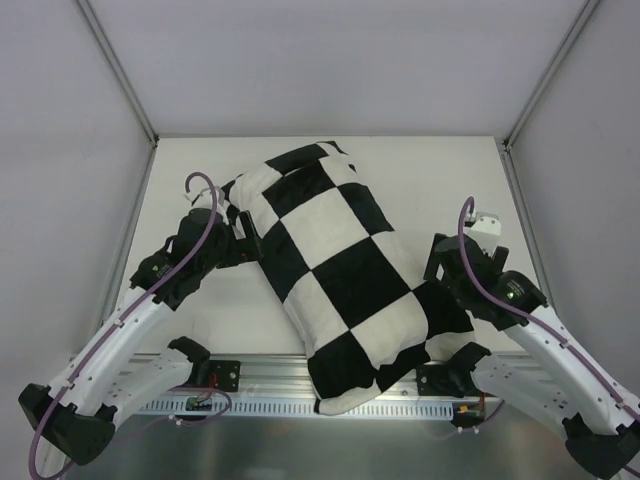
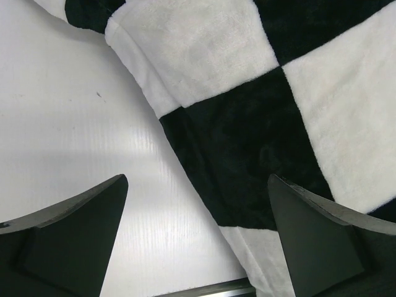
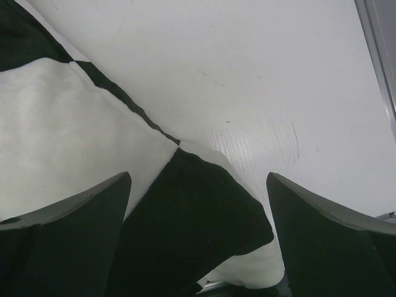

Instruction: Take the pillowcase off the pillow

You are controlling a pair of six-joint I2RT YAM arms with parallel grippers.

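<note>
Left gripper [image 2: 197,180] and right gripper [image 3: 198,177] are gaping wide, holding nothing.
Plump black-and-cream checkered plush pillowcase [image 1: 335,270] is lying between them; its edges are showing between each one's fingers.

You get bright, even, seemingly overhead light with soft shadows under the pillowcase [image 1: 340,270], a mild sheen on the white table [image 2: 74,124] in the left wrist view, and dark, slightly blurred fingers [image 3: 62,238] close to both wrist lenses.

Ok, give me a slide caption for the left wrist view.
Open left end effector straddling the edge of the checkered pillowcase on the table.
</note>
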